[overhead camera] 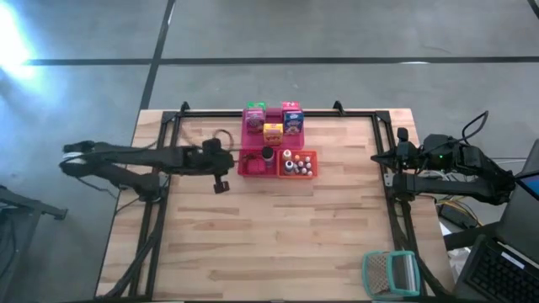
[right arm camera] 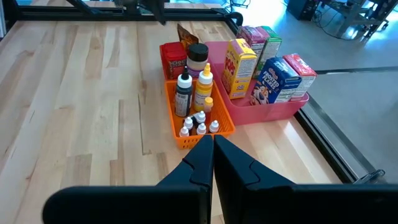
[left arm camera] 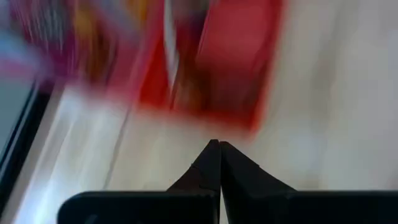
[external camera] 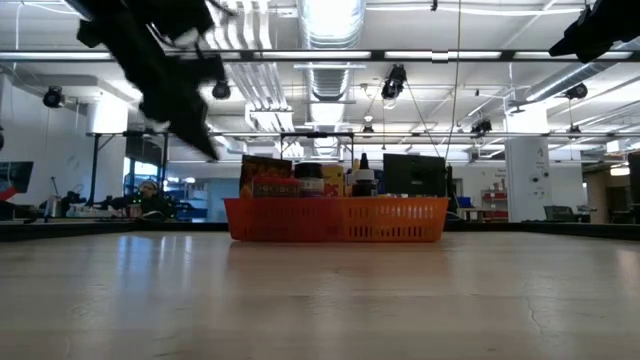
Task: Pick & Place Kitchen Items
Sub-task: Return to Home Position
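The kitchen items stand in three trays at the table's far middle. Coloured cartons fill the pink tray. Small bottles stand in the orange tray. A dark-lidded jar sits in the red tray. My left gripper is shut and empty. It hangs above the table just left of the red tray, tips slanting down toward it. My right gripper is shut and empty, raised at the table's right edge.
A teal-framed wire-mesh thing lies at the near right corner. A dark metal frame runs along the table's left, far and right sides. Bare wooden tabletop stretches in front of the trays.
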